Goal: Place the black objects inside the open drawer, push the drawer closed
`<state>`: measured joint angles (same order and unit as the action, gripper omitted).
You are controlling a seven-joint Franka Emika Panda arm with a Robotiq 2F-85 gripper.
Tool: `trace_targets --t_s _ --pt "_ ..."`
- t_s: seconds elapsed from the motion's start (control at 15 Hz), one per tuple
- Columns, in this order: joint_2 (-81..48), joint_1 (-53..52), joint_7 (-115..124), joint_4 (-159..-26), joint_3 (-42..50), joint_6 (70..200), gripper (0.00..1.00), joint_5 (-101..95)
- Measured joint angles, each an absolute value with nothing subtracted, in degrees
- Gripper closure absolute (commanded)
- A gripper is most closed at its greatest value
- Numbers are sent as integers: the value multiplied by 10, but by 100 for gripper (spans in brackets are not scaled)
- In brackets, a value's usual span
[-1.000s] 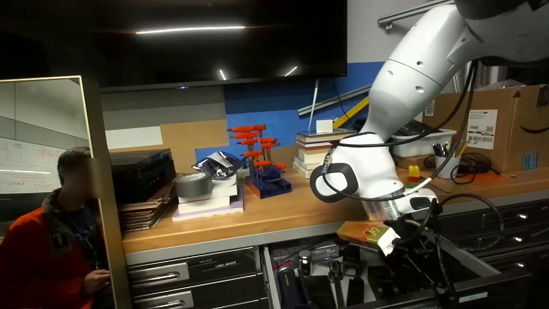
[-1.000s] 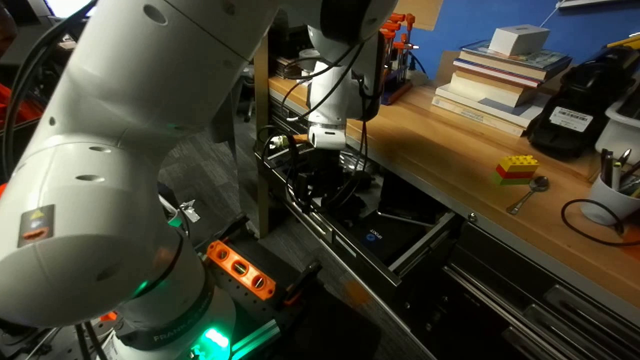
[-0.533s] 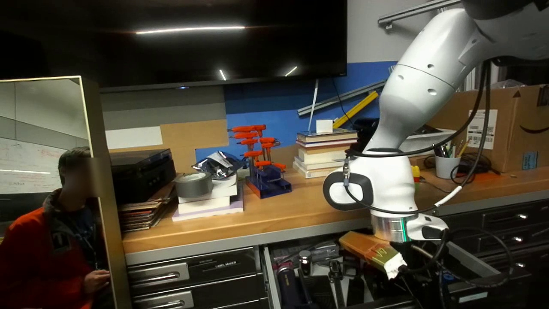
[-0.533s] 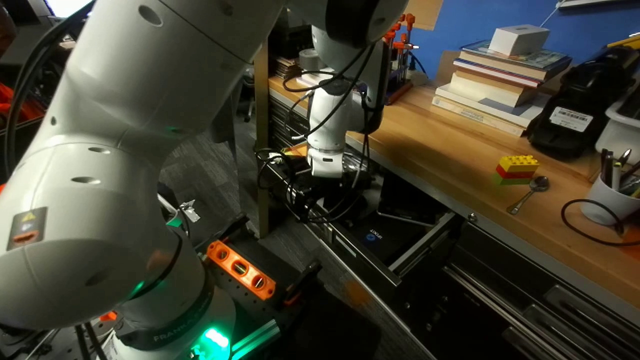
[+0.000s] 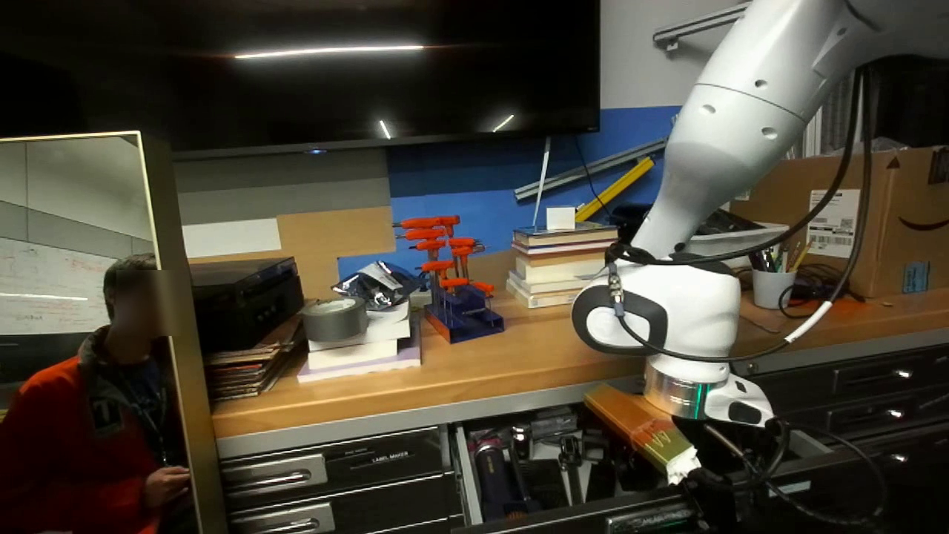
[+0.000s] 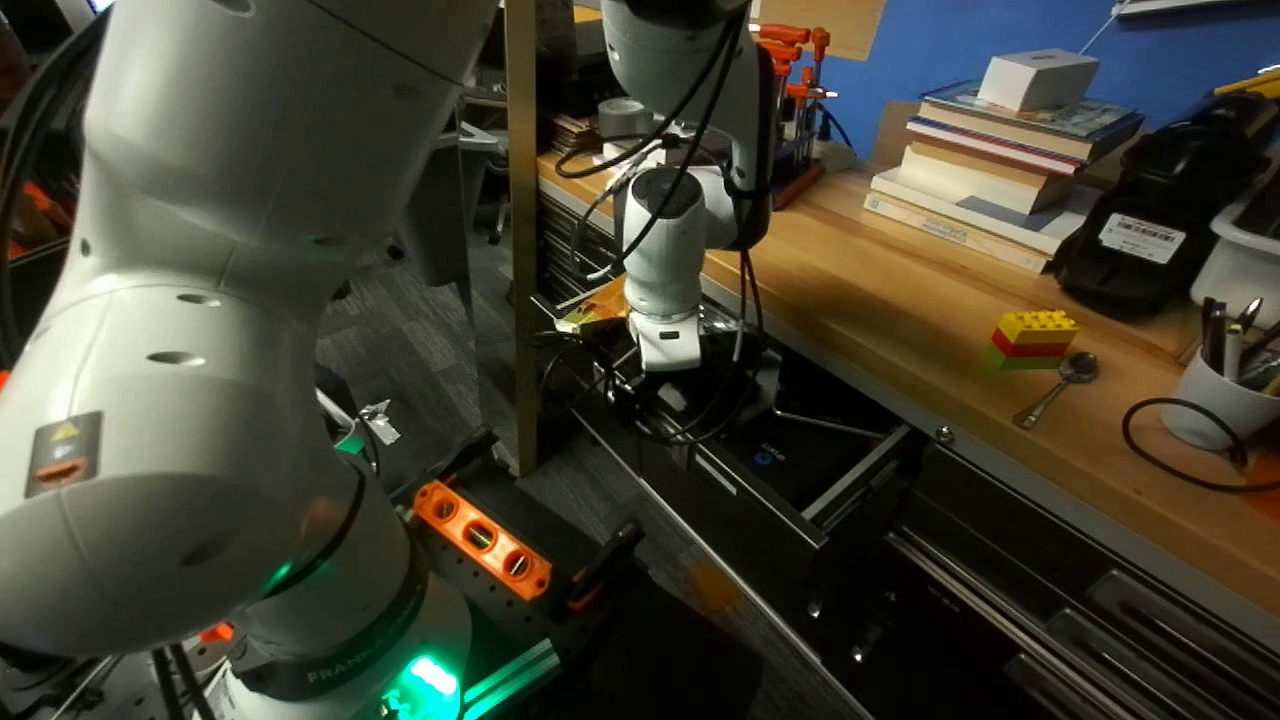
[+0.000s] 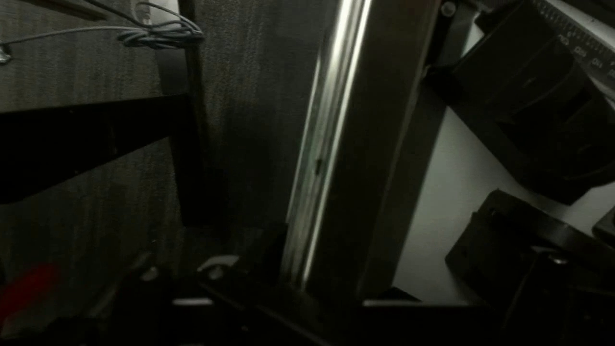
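Exterior views: facing flat black screen (image 5: 311, 85); down past white jointed arm (image 6: 200, 250); sharing dark-grey metal drawer (image 6: 770, 508). Wrist: close above.

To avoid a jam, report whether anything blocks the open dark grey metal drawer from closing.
Possibly: an oblong orange-olive block beside the white robot arm appears to hang over the drawer, near the wooden worktop. Whether it will clear the worktop is uncertain.

Stacked books (image 6: 985, 178), toy bricks (image 6: 1034, 343), spoon (image 6: 1056, 389)
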<state>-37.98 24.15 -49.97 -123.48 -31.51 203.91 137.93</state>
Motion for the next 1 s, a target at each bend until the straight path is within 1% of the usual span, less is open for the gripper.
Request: trace_targets --t_s 0.4,0.73,1.0 --pt "-339 176 -479 -1229 -251 1951 0 1325" --pt "-339 135 -480 -1208 -221 1936 0 1314" --pt "-324 74 -479 -1199 -175 1942 0 1313"
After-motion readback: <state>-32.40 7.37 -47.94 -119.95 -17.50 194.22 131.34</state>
